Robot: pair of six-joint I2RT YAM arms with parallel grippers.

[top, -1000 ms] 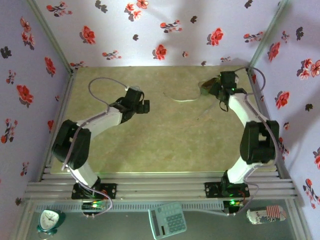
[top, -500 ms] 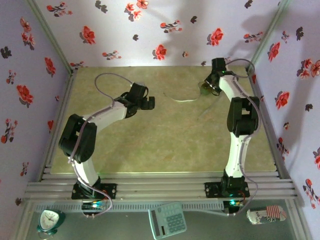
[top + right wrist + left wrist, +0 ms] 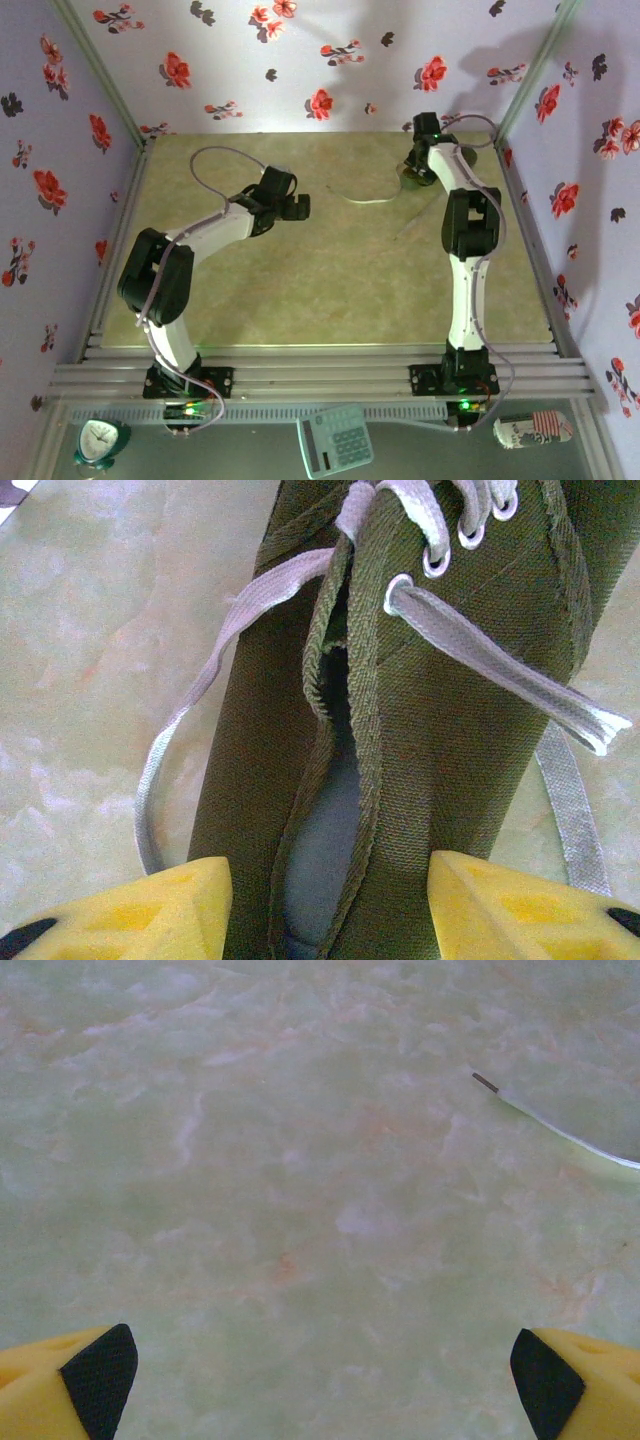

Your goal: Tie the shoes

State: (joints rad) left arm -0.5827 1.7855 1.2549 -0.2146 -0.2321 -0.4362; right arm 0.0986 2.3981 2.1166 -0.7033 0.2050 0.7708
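The left hand (image 3: 290,207) hovers wide open over the bare counter (image 3: 330,290), with a white lace (image 3: 365,199) lying just ahead of it. Near the far right corner, the right hand (image 3: 420,168) has reached out and narrowed astride the olive shoe (image 3: 450,680). Whether it grips yet cannot be told. Steadying the shoe seems the aim, since the laces trail loose and untied.
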